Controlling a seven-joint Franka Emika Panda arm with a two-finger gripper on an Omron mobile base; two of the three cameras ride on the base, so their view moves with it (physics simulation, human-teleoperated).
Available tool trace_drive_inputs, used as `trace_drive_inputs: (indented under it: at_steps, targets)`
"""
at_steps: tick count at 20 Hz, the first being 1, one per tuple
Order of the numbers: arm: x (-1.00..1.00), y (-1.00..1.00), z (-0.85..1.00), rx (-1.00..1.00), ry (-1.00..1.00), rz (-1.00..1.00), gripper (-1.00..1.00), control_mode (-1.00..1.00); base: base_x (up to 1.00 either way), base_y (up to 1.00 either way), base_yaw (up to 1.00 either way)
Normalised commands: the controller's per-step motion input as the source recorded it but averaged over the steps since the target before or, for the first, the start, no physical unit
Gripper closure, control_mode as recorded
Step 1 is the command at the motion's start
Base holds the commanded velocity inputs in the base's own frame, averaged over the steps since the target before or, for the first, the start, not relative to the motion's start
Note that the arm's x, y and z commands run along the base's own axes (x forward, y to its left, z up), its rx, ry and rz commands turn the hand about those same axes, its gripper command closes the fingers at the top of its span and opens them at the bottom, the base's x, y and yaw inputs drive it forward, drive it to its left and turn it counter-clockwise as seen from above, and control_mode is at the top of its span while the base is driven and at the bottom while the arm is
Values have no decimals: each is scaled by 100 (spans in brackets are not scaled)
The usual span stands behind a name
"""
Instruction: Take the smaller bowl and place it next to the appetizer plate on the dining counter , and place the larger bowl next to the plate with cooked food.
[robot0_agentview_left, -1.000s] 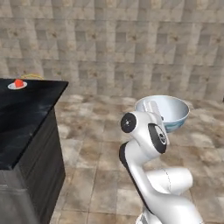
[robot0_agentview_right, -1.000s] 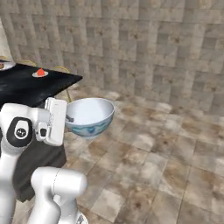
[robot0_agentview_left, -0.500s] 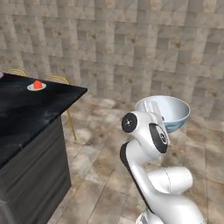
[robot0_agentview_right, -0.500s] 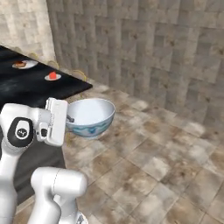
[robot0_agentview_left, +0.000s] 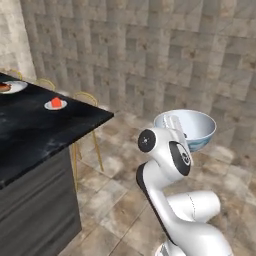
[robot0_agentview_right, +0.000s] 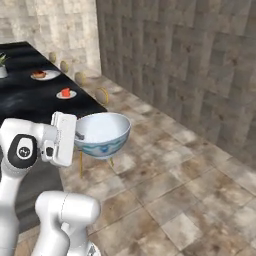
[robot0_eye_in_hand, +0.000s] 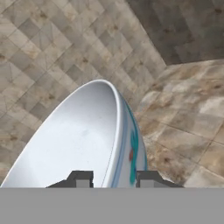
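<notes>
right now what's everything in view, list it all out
larger bowl: 1, white with blue pattern, held in the air over the floor
dining counter: 1, black marble, left
appetizer plate: 1, white with red wedge, near the counter's end
plate with cooked food: 1, white with reddish-brown heap, farther along the counter
stools: several, gold frames, along the counter's far side
floor: brown stone tiles
pincer: 1, dark tips astride the bowl's rim
</notes>
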Motion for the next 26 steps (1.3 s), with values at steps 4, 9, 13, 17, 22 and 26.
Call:
trace_drive_inputs:
  at_steps: [4, 9, 13, 17, 22, 26]
  targets:
    - [0, 0, 0, 0, 0, 0, 100, 100, 89, -100, 42]
    - [0, 0, 0, 0, 0, 0, 100, 100, 83, -100, 45]
    - [0, 0, 0, 0, 0, 0, 100, 100, 80, -100, 45]
    - [0, 0, 0, 0, 0, 0, 100, 100, 81, -100, 42]
    - [0, 0, 0, 0, 0, 0, 100, 100, 82, -100, 40]
    - [0, 0, 0, 0, 0, 0, 100, 100, 91, -100, 42]
